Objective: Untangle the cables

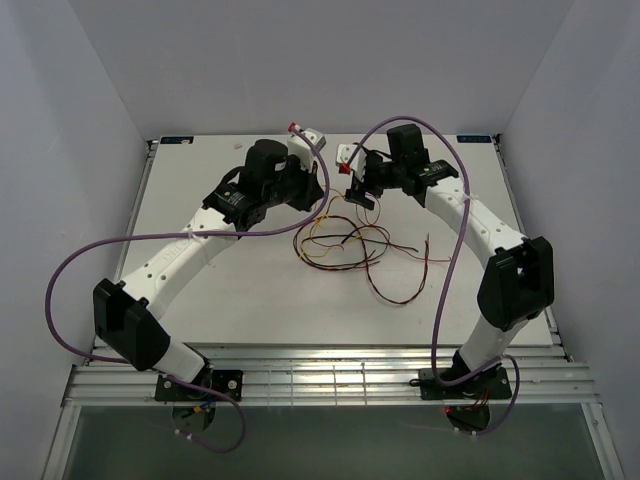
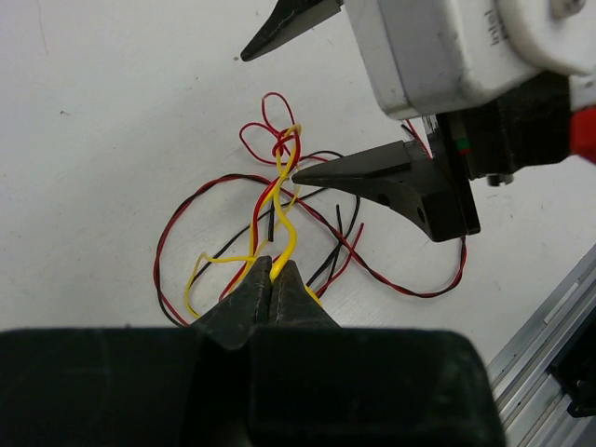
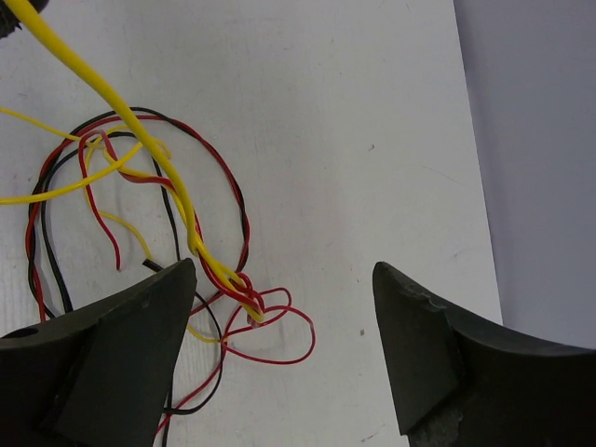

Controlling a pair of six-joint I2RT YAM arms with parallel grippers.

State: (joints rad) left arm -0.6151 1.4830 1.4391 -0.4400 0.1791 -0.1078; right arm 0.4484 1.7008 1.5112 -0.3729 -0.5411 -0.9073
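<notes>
The cables [image 1: 345, 245] are thin yellow, red and black wires, tangled on the white table between the two grippers. My left gripper [image 2: 272, 270] is shut on a yellow cable [image 2: 284, 219] that rises from the bundle; in the top view it [image 1: 322, 190] is just above the tangle. My right gripper [image 3: 284, 270] is open and empty, its jaws wide on either side of a yellow-and-red knot [image 3: 244, 293] above the table. It also shows in the left wrist view [image 2: 268, 116] and the top view [image 1: 357, 188]. A taut yellow strand [image 3: 93, 79] runs up and left from the knot.
White table [image 1: 230, 290] with a metal rail [image 1: 330, 380] along the near edge. Grey walls stand close on the left, back and right. Thick purple cables [image 1: 450, 255] hang along both arms. Loose red-and-black ends [image 1: 405, 295] trail to the right of the bundle.
</notes>
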